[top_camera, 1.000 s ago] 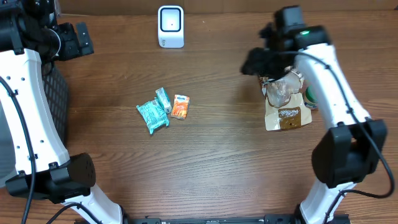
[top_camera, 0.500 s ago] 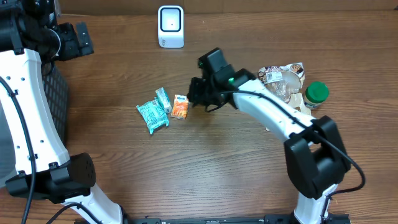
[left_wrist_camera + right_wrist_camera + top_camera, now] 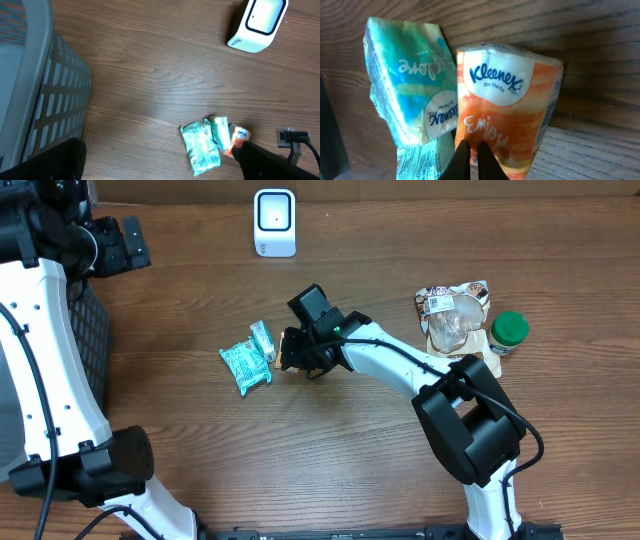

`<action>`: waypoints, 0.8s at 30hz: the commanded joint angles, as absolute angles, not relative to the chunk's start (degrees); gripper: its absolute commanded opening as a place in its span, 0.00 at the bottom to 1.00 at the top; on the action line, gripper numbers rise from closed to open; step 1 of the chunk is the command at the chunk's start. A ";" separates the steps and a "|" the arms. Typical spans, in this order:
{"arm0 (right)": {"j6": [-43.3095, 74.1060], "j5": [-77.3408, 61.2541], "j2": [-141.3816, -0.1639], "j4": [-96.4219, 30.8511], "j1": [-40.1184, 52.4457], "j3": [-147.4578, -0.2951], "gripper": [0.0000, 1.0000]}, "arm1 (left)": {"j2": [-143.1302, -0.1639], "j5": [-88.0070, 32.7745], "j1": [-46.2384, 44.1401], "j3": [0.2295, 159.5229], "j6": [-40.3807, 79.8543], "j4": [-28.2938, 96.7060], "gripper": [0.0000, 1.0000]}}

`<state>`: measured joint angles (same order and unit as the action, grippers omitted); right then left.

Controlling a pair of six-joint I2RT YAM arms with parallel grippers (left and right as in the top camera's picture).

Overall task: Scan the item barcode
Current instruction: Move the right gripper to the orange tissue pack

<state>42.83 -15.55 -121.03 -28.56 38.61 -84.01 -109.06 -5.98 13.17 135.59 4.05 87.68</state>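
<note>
The orange Kleenex tissue pack (image 3: pixel 505 115) lies flat on the wooden table just right of two teal tissue packs (image 3: pixel 410 85). My right gripper (image 3: pixel 471 145) is shut, its two black fingertips pressed together over the orange pack's near edge, with nothing visibly between them. From overhead the right gripper (image 3: pixel 297 352) covers part of the orange pack (image 3: pixel 286 361). The white barcode scanner (image 3: pixel 274 222) stands at the back of the table, apart from the packs. My left gripper (image 3: pixel 160 165) hangs wide open and empty high at the far left, over bare wood.
A grey slatted basket (image 3: pixel 45 90) stands at the left edge. At the right lie a clear snack bag (image 3: pixel 455 315) and a green-lidded jar (image 3: pixel 508 330). The larger teal pack (image 3: pixel 245 366) lies left of the orange one.
The right arm swung from the snack bag at the right across to the orange pack, and its gripper closed on the way. The left arm has not moved.
</note>
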 commanded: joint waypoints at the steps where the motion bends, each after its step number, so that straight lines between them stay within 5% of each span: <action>1: 39.18 -12.40 -120.90 -29.89 38.37 -83.88 0.04 | -108.31 -6.61 13.10 136.07 3.20 87.64 1.00; 13: 13.10 -9.32 -120.88 -48.27 32.34 -95.77 0.10 | -108.31 -6.61 13.10 136.07 3.20 87.64 1.00; 24: 16.99 -20.47 -122.37 -48.93 37.06 -96.09 0.10 | -108.31 -6.63 13.10 136.07 3.20 87.64 1.00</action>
<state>15.33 -17.45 -121.16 -49.21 34.02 -96.55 -109.06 -5.98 13.17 135.59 4.05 87.68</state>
